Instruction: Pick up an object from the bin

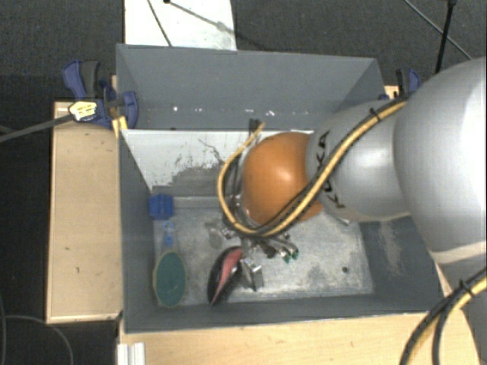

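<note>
As the arm stretched in from the right, its end effector [255, 268] hung low over the near middle of the bin [243, 82], just above the scuffed grey floor. Most of it was hidden under the round orange cover [278, 177] on the wrist and a loop of yellow-and-black cable [226, 200], so I could not tell how far open it was, nor whether it had hold of anything. Closest to it lay a dark oblong thing, red and black [221, 277], tilted with one end toward the near wall and the other end up against the left side of the end effector; whether the two actually touched could not be made out. Well to the left of that, near the left wall, a flat green oval [170, 278] lay on the floor. Farther back along the same wall sat a small blue block [160, 206], with a little pale blue piece [167, 236] between the block and the oval. Just right of the end effector a tiny green bit [291, 257] showed, too small to identify. The back right corner of the bin lay under the arm's big grey body [411, 166].
</note>
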Controlling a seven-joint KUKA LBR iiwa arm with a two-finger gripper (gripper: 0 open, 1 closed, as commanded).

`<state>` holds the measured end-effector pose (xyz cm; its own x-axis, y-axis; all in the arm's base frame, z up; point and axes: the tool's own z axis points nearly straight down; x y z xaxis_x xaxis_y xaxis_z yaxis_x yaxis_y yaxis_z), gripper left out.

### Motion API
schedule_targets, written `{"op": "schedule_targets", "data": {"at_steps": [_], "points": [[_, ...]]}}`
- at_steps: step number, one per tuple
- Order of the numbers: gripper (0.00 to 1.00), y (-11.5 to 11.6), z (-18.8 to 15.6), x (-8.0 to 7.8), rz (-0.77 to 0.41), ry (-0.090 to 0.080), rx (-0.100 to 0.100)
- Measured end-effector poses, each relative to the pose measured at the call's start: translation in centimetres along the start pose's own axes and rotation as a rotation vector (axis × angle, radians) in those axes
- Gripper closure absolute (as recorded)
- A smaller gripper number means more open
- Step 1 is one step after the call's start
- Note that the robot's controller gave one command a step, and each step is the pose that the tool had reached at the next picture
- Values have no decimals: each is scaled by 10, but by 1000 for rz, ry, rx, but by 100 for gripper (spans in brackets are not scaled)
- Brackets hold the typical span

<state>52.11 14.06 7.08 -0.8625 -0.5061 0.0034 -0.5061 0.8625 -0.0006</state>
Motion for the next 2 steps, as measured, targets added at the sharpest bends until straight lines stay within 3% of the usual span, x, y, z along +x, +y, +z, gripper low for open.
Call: {"op": "schedule_targets", "data": {"at_steps": [1,2], "points": [[0,-1,-30,6,-225,-11,2],[0,13,-30,-17,-519,-10,1]]}}
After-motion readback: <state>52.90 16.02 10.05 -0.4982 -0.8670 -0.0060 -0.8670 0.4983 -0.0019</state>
